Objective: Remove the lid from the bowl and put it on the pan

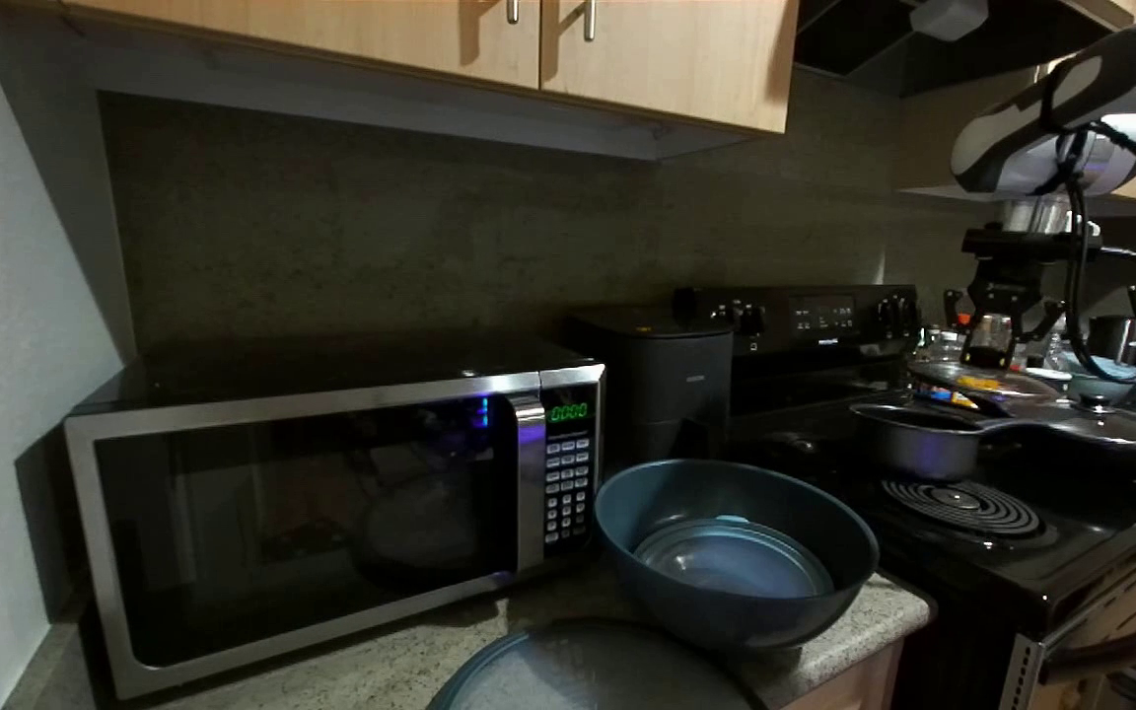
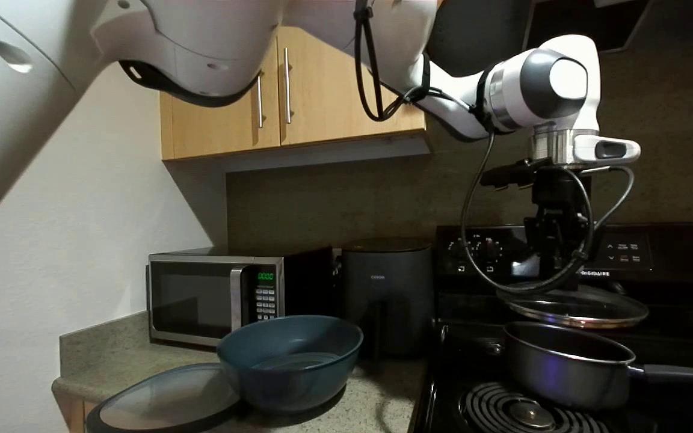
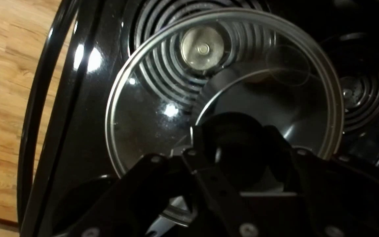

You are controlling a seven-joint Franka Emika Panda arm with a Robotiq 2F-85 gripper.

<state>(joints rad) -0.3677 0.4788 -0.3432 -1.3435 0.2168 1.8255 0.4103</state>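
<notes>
– What stands on the speckled counter (image 2: 142, 359)?
– The microwave (image 1: 302, 532) in the corner, the fryer (image 2: 387, 288) between it and the stove (image 1: 1110, 508), and the bowl (image 2: 289, 385) in front, upright.
– And the wide lid (image 2: 169, 397)?
– It lies just beside the bowl, at the front; whether they touch, I can't tell.
– What about the stove?
– A pan (image 2: 569, 376) sits upright near a coil (image 1: 962, 501), its handle (image 2: 683, 374) pointing away from the counter. In an exterior view, a second pan (image 1: 1110, 456) stands beside it, dark and partly hidden.
</notes>
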